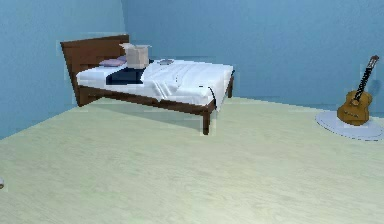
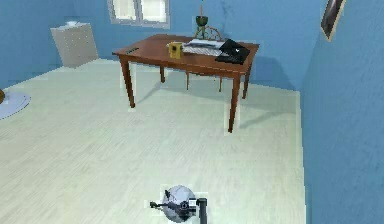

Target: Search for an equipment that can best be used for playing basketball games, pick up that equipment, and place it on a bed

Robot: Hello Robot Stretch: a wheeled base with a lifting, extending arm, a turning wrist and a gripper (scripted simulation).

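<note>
A wooden bed with a white cover stands against the blue back wall at the forward view's left. On it lie a pillow, a dark blue cloth and a tan box. At the bottom of the arm side view, the gripper shows low over the pale floor, with a short piece of the dark arm to its right. A rounded grey and white shape sits right at the gripper. I cannot tell whether the gripper holds anything.
A guitar stands on a round grey mat at the forward view's right. A wooden table with a black object, papers and a small yellow item stands far out in the arm side view. A white box stands by the window wall. Wide pale floor lies between.
</note>
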